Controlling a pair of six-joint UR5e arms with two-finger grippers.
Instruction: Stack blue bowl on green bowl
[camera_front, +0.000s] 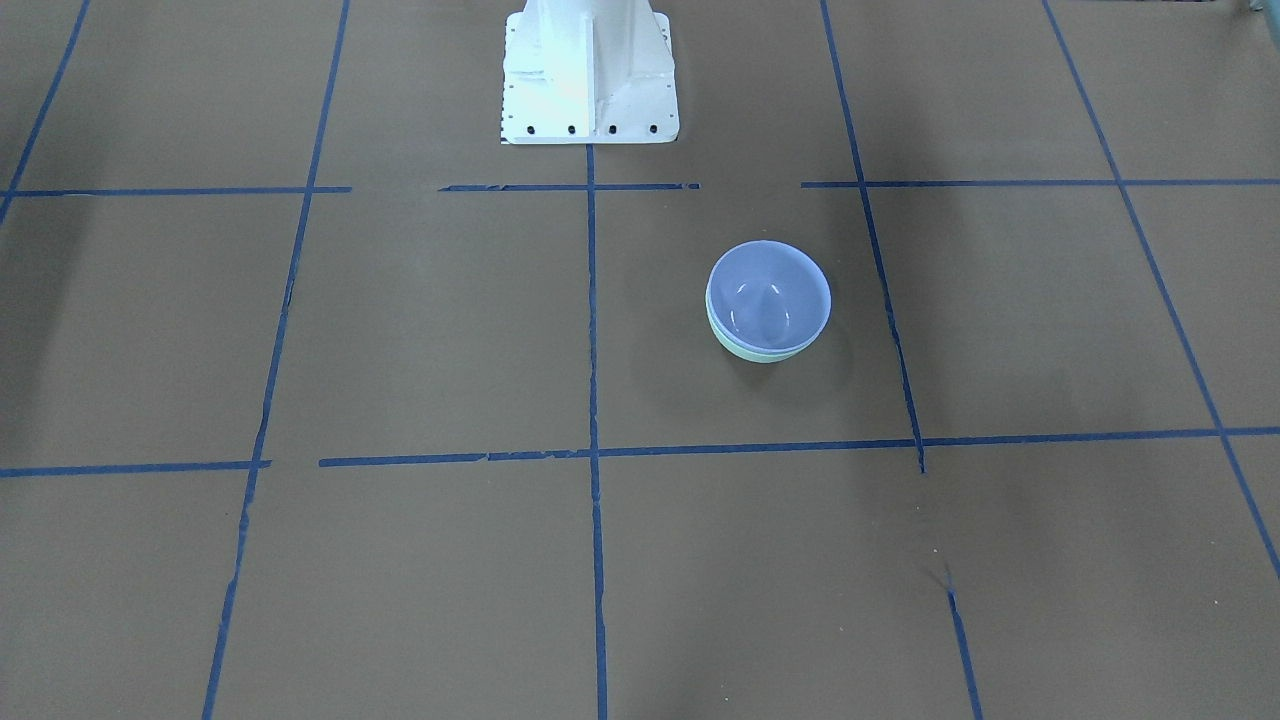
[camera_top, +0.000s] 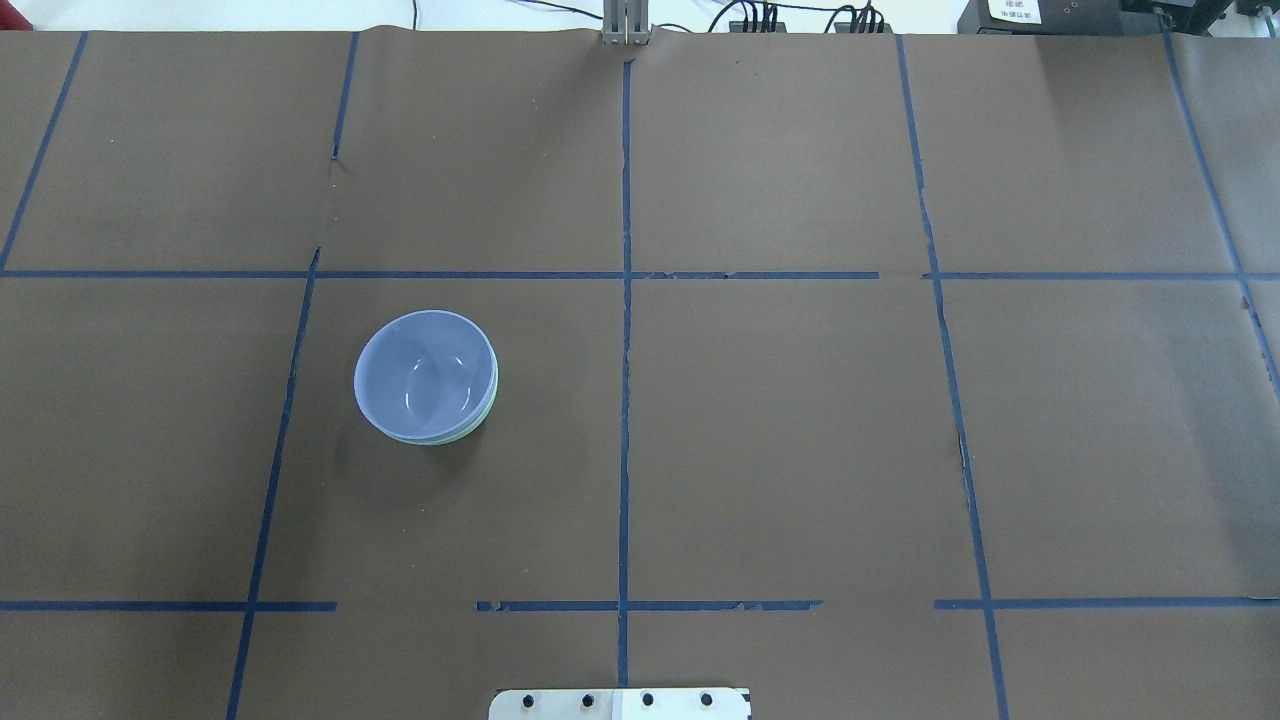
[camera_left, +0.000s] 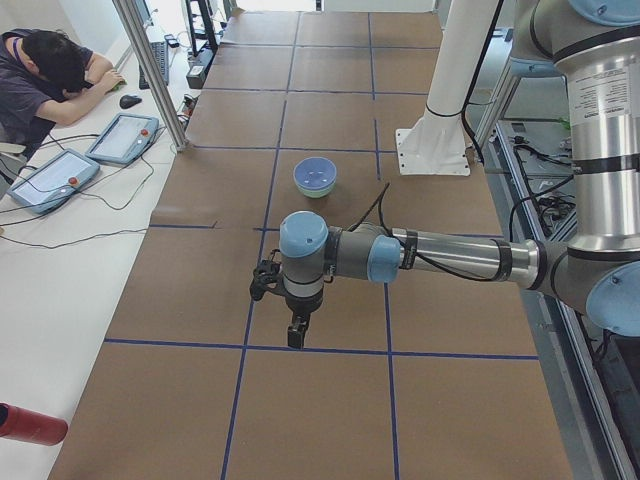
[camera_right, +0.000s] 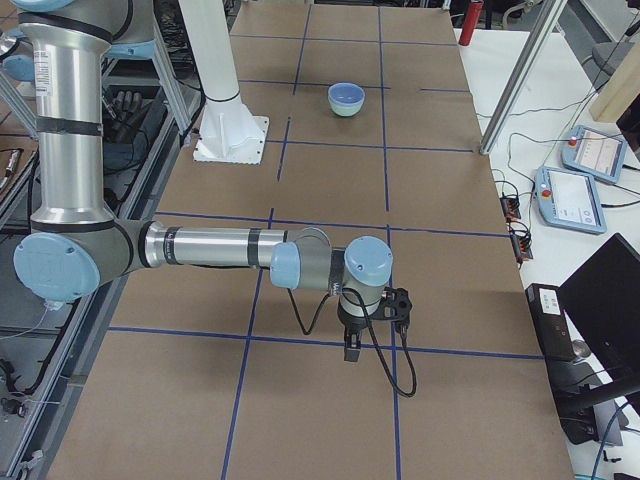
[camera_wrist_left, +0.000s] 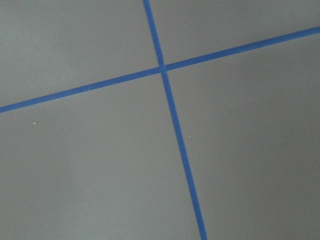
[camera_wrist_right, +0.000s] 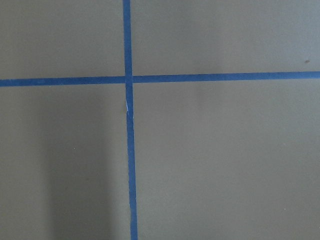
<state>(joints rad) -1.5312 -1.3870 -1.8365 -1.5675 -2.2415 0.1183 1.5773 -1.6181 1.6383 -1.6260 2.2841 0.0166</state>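
Periwinkle on mint: blue bowl (camera_front: 768, 290) sits nested inside green bowl (camera_front: 752, 354), mouth up, on the brown paper-covered bench (camera_front: 400, 330). Only a thin crescent of green rim and wall shows beneath the blue one. The pair stands in the grid square on the robot's left of the centre tape line (camera_front: 592, 320), not far in front of the white pedestal (camera_front: 590, 70).

Left gripper (camera_left: 297, 335): hangs pointing down over a tape crossing, well apart from the bowls, holding nothing that I can see. It shows only in the side view, so I cannot tell whether its fingers are spread or pressed together. Right gripper (camera_right: 353, 348): same posture at the far end of the bench, and the state of its fingers likewise cannot be told. Both wrist views show bare paper and tape, no bowl.

Judgement: the stack looks done, and what remains is to confirm it.
- Check that the blue rim lies level and roughly concentric with the green; both bench views suggest so
- Both bowls are glossy, so a nudge could make the upper one slide or rock
- Keep both arms away from that square; no re-grasp looks needed
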